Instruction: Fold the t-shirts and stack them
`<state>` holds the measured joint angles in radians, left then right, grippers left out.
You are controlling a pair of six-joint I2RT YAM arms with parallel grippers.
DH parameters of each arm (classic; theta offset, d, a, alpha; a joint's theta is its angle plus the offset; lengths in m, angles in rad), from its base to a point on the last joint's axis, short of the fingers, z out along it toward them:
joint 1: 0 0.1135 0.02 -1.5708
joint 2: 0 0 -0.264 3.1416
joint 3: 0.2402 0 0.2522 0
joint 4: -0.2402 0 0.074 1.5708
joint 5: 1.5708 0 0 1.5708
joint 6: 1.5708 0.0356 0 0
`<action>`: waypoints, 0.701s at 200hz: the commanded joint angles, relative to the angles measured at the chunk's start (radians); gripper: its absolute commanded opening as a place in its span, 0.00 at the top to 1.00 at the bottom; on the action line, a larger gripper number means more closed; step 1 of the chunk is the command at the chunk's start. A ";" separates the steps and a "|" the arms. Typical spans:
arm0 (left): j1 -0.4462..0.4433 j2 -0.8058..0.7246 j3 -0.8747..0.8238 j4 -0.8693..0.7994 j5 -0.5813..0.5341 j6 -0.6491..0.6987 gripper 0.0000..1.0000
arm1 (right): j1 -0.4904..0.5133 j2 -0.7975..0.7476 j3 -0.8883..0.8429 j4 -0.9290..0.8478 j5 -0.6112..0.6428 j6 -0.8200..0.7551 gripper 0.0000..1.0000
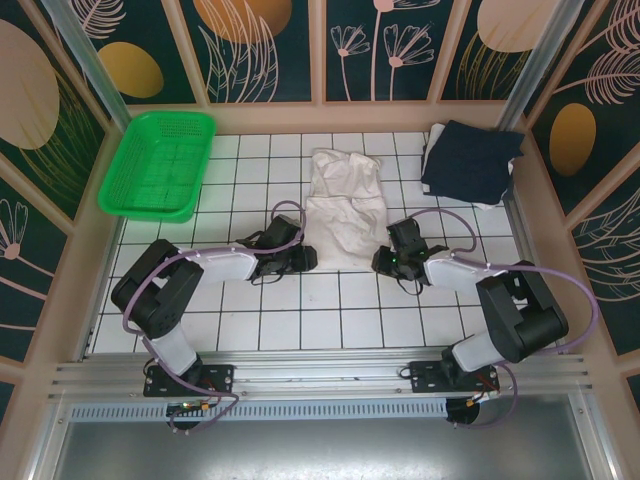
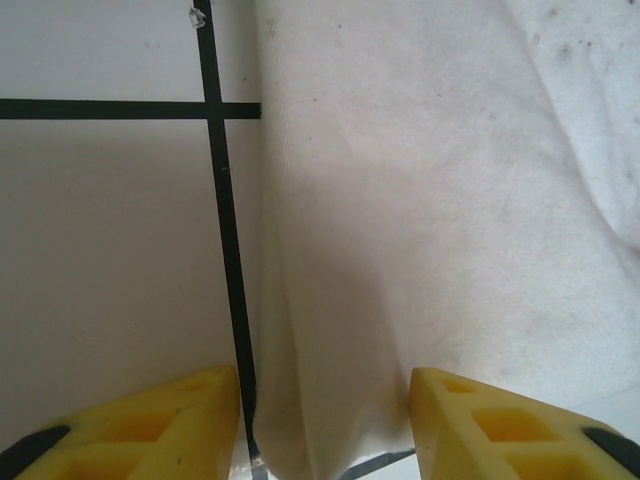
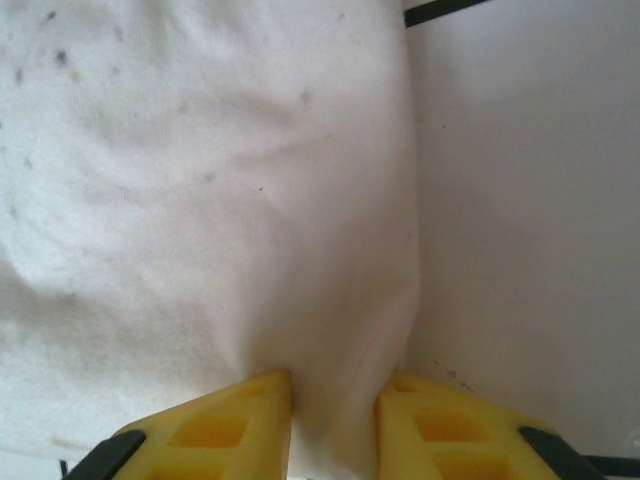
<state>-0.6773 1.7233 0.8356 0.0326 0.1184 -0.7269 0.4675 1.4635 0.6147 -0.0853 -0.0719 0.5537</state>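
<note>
Dark floral walls (image 1: 270,50), white gridded tabletop (image 1: 330,320)

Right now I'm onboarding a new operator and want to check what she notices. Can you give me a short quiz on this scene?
1. True or false: the navy t-shirt lies inside the green mesh basket.
2. Which hand is pinched shut on cloth? A) left hand B) right hand C) neither
3. Which garment lies between the two hands?

Key:
1. False. It lies at the far right; the basket sits at the far left.
2. B. The left hand's fingers stand apart around the cloth edge.
3. The cream t-shirt.
</note>
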 commanded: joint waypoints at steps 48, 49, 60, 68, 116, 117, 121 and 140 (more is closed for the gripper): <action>-0.008 -0.079 -0.077 0.093 0.073 -0.015 0.98 | 0.005 -0.108 -0.007 -0.056 -0.001 -0.007 1.00; -0.008 -0.086 -0.084 0.100 0.075 -0.017 0.99 | 0.005 -0.112 -0.009 -0.060 -0.003 -0.008 1.00; -0.008 -0.150 -0.144 0.143 0.092 -0.037 1.00 | 0.005 -0.153 -0.027 -0.091 0.001 -0.011 1.00; -0.008 -0.197 -0.177 0.149 0.092 -0.046 1.00 | 0.005 -0.187 -0.040 -0.120 0.009 -0.011 1.00; -0.021 -0.408 -0.257 0.058 0.077 -0.070 1.00 | 0.026 -0.404 -0.065 -0.257 -0.043 0.032 1.00; -0.021 -0.412 -0.259 0.057 0.078 -0.072 1.00 | 0.026 -0.413 -0.065 -0.262 -0.043 0.035 1.00; -0.026 -0.432 -0.261 0.048 0.077 -0.073 1.00 | 0.033 -0.436 -0.064 -0.278 -0.043 0.043 1.00; -0.049 -0.531 -0.258 0.009 0.076 -0.087 1.00 | 0.059 -0.536 -0.036 -0.346 -0.043 0.076 1.00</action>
<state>-0.7040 1.2980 0.5819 0.1013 0.1947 -0.7845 0.4988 1.0397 0.5598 -0.3019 -0.1104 0.5800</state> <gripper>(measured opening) 0.053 0.052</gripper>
